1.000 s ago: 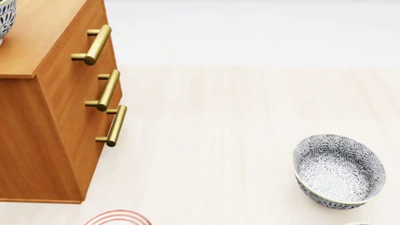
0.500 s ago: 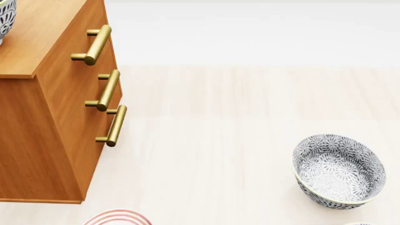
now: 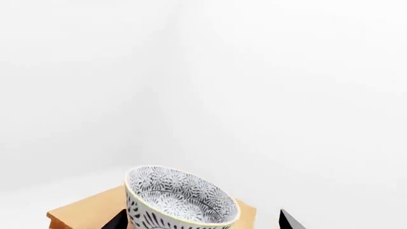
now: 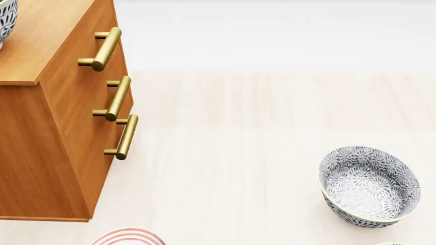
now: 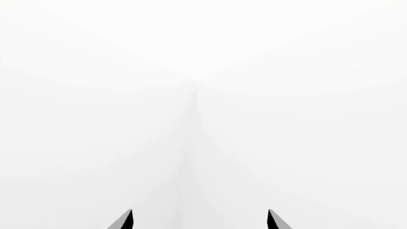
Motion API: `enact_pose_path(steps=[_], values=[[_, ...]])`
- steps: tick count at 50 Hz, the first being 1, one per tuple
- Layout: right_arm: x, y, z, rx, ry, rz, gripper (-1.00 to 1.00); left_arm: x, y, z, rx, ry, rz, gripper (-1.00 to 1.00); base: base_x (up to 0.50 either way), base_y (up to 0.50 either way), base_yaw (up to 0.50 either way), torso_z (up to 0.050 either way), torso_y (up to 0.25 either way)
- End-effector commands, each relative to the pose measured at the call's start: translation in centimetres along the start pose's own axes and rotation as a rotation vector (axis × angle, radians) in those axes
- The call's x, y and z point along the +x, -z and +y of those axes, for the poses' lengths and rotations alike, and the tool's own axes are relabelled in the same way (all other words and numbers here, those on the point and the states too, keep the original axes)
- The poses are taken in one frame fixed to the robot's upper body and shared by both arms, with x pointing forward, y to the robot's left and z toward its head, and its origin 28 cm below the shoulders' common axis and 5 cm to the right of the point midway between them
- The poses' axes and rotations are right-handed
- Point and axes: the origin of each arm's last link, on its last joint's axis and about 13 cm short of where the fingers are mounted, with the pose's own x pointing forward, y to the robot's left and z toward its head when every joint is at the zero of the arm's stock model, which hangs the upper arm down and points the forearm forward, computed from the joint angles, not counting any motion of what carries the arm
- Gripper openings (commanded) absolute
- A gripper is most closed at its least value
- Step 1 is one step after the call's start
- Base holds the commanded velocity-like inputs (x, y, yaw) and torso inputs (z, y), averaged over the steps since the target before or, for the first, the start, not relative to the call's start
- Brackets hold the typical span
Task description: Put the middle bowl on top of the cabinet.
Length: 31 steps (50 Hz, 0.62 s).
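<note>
The middle bowl (image 3: pixel 181 200), grey-and-white floral with a pale rim, stands upright on the orange-brown cabinet top (image 3: pixel 76 214). In the head view only its edge shows at the top left corner (image 4: pixel 5 20), on the cabinet (image 4: pixel 48 127). My left gripper (image 3: pixel 200 222) is open. Its dark fingertips (image 3: pixel 287 220) stand on either side of the bowl, and a gap shows on one side. My right gripper (image 5: pixel 198 220) is open too, holds nothing and faces a blank white wall. Neither gripper shows in the head view.
An identical floral bowl (image 4: pixel 368 186) sits on the pale floor at the right. A sliver of another rim (image 4: pixel 391 243) shows below it. A white plate with red rings (image 4: pixel 128 237) lies by the cabinet's front corner. Three brass handles (image 4: pixel 109 48) stick out of the drawers.
</note>
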Motion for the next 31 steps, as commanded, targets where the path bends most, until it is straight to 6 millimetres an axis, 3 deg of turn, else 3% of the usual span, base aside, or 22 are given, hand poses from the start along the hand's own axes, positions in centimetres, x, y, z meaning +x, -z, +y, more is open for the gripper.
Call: enact_pose_path(steps=[1, 10, 19, 31], values=[[0.1, 0.0, 0.4, 0.001, -0.011, -0.001, 1.0, -2.8, 2.1, 1.3, 0.05, 0.071, -0.154, 1.0, 0.0, 0.0, 0.0, 0.0, 0.0], [-0.1, -0.1, 0.1, 0.001, -0.011, -0.003, 1.0, -6.2, 2.4, 1.8, 0.092, 0.156, -0.273, 1.0, 0.0, 0.0, 0.0, 0.0, 0.0], [-0.1, -0.2, 0.3, -0.007, -0.017, -0.008, 1.0, -7.5, 3.9, 2.2, 0.127, 0.206, -0.324, 1.0, 0.0, 0.0, 0.0, 0.0, 0.0], [0.0, -0.2, 0.8, -0.014, -0.032, -0.013, 1.0, -10.4, 5.5, 4.5, 0.156, 0.271, -0.45, 1.0, 0.0, 0.0, 0.0, 0.0, 0.0]])
